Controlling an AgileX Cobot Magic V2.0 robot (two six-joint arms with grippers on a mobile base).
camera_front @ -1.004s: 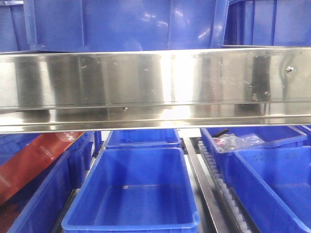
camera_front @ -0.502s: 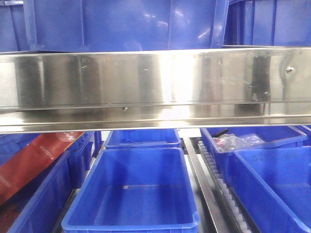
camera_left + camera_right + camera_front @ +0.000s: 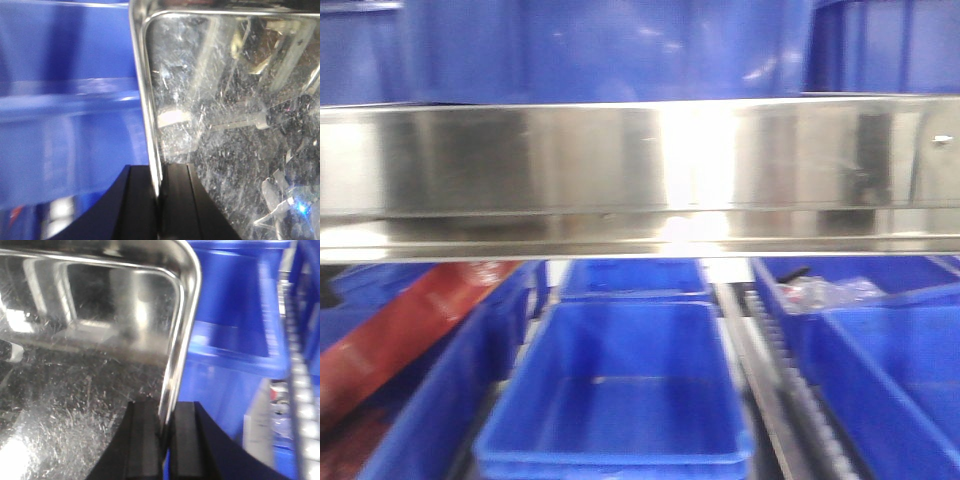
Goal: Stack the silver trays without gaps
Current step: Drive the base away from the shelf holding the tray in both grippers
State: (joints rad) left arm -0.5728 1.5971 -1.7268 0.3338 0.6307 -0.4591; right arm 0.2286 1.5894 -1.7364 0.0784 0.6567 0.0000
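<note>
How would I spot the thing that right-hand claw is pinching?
Look among the deep blue plastic bins for the right gripper and its two black fingers. The thin rolled rim clamped between them belongs to a shallow silver metal tray. Unlike its blue neighbours, it is flat, scratched and mirror-grey.

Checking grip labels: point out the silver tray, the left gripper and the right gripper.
silver tray (image 3: 230,100): left wrist view, its scratched flat face.
left gripper (image 3: 160,172): left wrist view, between fingertips clamped on the tray's rim.
right gripper (image 3: 166,410): right wrist view, between fingertips clamped on the tray rim.
</note>
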